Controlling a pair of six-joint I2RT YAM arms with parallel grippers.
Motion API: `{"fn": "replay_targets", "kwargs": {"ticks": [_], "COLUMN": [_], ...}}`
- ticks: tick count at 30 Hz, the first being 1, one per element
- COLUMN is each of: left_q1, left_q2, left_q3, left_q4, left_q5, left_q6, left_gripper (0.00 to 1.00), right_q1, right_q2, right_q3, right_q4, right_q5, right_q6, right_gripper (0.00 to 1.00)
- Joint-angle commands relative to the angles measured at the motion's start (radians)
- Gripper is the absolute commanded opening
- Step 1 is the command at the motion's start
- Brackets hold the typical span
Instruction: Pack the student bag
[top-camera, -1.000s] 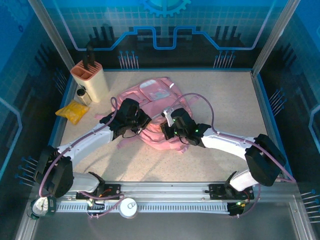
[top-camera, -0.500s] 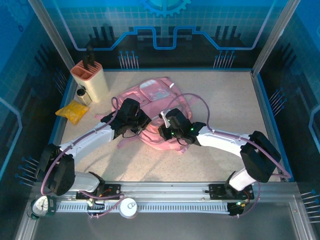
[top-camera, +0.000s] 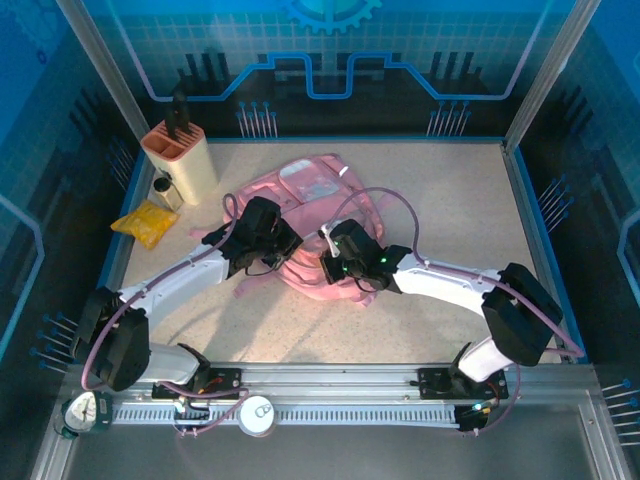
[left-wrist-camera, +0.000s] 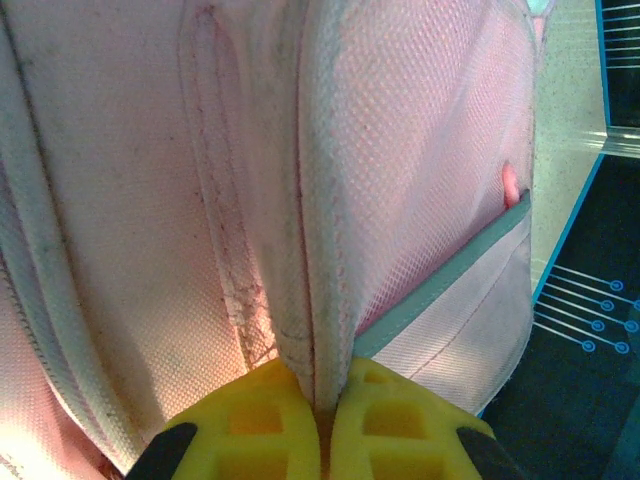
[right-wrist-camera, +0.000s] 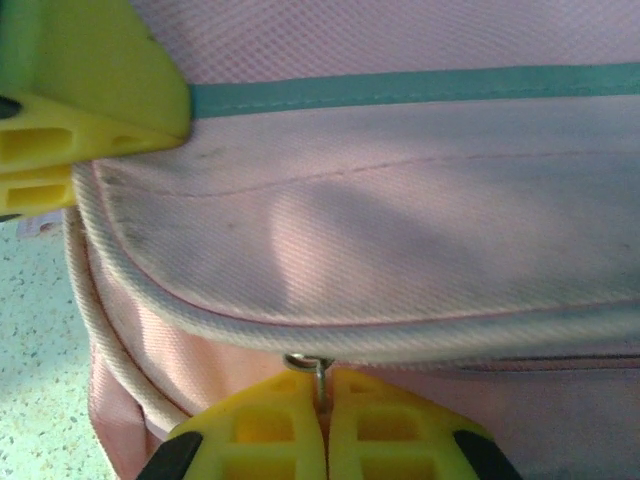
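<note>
— Pink soft fabric backpack (top-camera: 312, 182), the student bag, lies mid-table between the two arms. Grippers?
— Left gripper (left-wrist-camera: 322, 388): yellow fingers together, pinching a raised piped seam (left-wrist-camera: 318, 230) of the bag. Right gripper (right-wrist-camera: 322, 398): jaws together on the small metal zip pull (right-wrist-camera: 316, 368), just under the corded flap edge.
— So the step in hand looks like opening a zip. Left anchors, right drags.
— My read too. Pull along the zip line, not away from it. That wire pull is thin, and a sideways tug could slip it out of the pads.
— Left has to tension the fabric against the pull direction. Otherwise the whole bag slides on the speckled tabletop (top-camera: 440, 210).
— Agreed. Go low and slow round the flap corner, since zips tend to bind on curves in soft cloth.
— Anything to pack within reach?
— Small yellow packet (top-camera: 147, 222) at the left edge, beside a small bottle (top-camera: 165, 190) and a beige holder with black handles (top-camera: 182, 155). All well apart from the bag.
— Task is early, then. Nothing loaded that I can see.
— Likely. Can't tell how far the zip is open, because the teeth are hidden under the flap.
</note>
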Motion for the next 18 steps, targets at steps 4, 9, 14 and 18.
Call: {"fn": "replay_targets", "kwargs": {"ticks": [4, 9, 14, 18], "left_q1": [0.027, 0.047, 0.059, 0.059], "left_q2": [-0.048, -0.051, -0.021, 0.065], "left_q3": [0.039, 0.032, 0.053, 0.113], "left_q4": [-0.004, -0.019, 0.003, 0.022], "left_q5": [-0.078, -0.073, -0.021, 0.059], "left_q6": [0.052, 0.074, 0.131, 0.188], "left_gripper": [0.00, 0.00, 0.00, 0.00], "right_q1": [-0.107, -0.209, -0.211, -0.165], "right_q2": [-0.076, -0.104, -0.142, -0.159], "right_q3": [-0.105, -0.134, -0.147, -0.176], "right_q4": [-0.053, -0.045, -0.099, -0.162], "right_q5": [0.033, -0.003, 0.028, 0.029], "right_q6": [0.057, 0.067, 0.044, 0.051], "right_gripper": [0.00, 0.00, 0.00, 0.00]}}
